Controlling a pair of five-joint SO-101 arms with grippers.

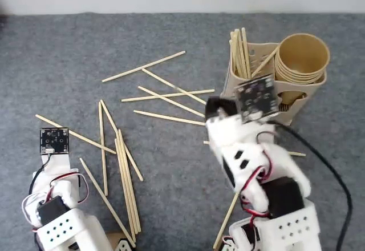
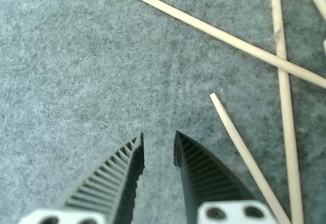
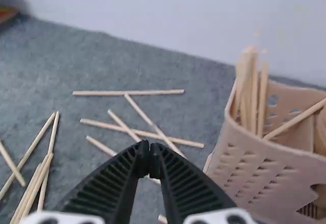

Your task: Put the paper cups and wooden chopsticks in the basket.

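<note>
The basket (image 1: 258, 52) stands toward the far right corner of the table (image 1: 68, 51), and it's already loaded. A nested stack of paper cups (image 1: 302, 57) sits in its right side. A clutch of upright chopsticks (image 1: 239, 51) pokes out of its left side, with one stick leaning across toward the cups.

Plenty is left out on the grey surface. The loose chopsticks (image 1: 171, 95) lie scattered across the middle of the table, several crossing one another just left of the basket. A tight bundle (image 1: 126, 182) runs toward the near edge, left of centre. One single stick (image 1: 228, 219) angles out beside the right arm's base at the near edge.

Down in the near left corner sits the left arm, and the left gripper (image 2: 158, 150) points at the table with its jaws parted a little. There's nothing between them, just bare grey mat under the tips. One chopstick end (image 2: 244, 155) lies just beside a finger without touching it, and two more sticks cross beyond it.

Over to the right arm, rising from the near edge right of centre, its wrist is close against the basket's near left side. The right gripper (image 3: 149, 160) is clenched, tips meeting, with nothing pinched between them that I can make out. It hangs above the table just beside the basket's perforated wall (image 3: 265, 173), with the scattered sticks (image 3: 137, 132) spread on the mat beyond its tips.
</note>
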